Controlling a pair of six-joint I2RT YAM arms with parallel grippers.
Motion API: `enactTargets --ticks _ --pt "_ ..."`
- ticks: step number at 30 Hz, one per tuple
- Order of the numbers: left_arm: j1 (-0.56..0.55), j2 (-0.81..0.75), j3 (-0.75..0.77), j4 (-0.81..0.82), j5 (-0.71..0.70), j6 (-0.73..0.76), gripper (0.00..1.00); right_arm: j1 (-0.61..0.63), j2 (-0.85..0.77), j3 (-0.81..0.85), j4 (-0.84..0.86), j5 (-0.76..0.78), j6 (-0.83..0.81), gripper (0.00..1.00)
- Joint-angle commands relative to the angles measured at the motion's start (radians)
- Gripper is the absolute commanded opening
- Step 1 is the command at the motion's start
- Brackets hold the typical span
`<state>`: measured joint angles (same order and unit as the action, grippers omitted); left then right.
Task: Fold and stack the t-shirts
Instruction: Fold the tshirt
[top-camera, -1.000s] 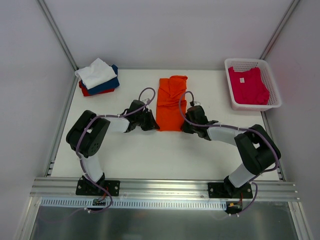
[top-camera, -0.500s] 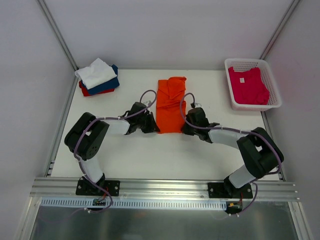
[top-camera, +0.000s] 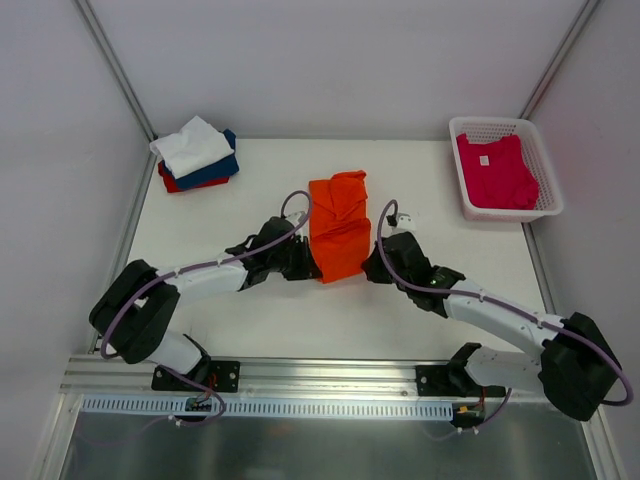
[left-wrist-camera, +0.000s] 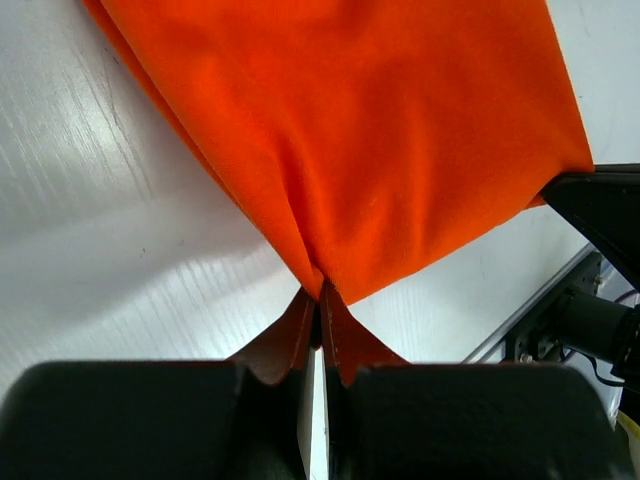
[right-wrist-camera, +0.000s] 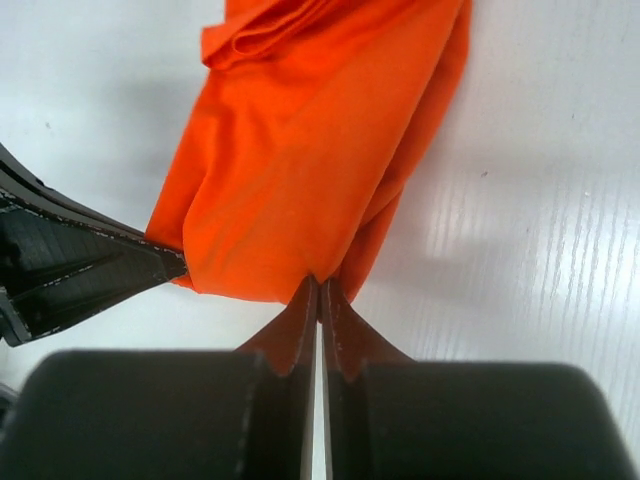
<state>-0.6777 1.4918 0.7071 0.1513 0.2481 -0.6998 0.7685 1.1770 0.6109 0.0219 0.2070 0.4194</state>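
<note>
The orange t-shirt (top-camera: 338, 222), folded into a narrow strip, has its near end lifted off the white table between the two arms. My left gripper (top-camera: 314, 266) is shut on its near left corner, and the cloth (left-wrist-camera: 350, 140) fills the left wrist view above the closed jaws. My right gripper (top-camera: 367, 268) is shut on the near right corner, seen in the right wrist view (right-wrist-camera: 310, 150). The magenta-pink t-shirt (top-camera: 495, 170) lies in the white mesh basket. Folded white (top-camera: 192, 146), navy (top-camera: 214, 170) and red (top-camera: 176, 182) shirts are stacked at the back left.
The white mesh basket (top-camera: 545, 175) stands at the back right of the table. Grey metal frame posts run up at the back left (top-camera: 115, 65) and back right (top-camera: 560, 55). An aluminium rail (top-camera: 330, 375) carries the arm bases at the near edge.
Both grippers have moved back and up with the shirt's near end. The strip now looks about as long as before, its near edge raised off the table.
</note>
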Motion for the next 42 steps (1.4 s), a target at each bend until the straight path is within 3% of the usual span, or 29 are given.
enactTargets --ticks 1,8,22,42 --pt "-0.019 -0.097 -0.008 -0.053 -0.055 -0.026 0.00 0.037 -0.089 0.001 -0.089 0.083 0.030 0.00" --pt "-0.019 -0.192 0.058 -0.134 -0.110 0.002 0.00 0.055 -0.151 0.067 -0.151 0.135 -0.014 0.00" --pt "-0.017 -0.136 0.296 -0.205 -0.168 0.097 0.00 0.049 -0.096 0.250 -0.180 0.209 -0.146 0.00" --pt "0.092 0.015 0.497 -0.220 -0.152 0.186 0.00 -0.201 0.174 0.473 -0.103 0.042 -0.261 0.00"
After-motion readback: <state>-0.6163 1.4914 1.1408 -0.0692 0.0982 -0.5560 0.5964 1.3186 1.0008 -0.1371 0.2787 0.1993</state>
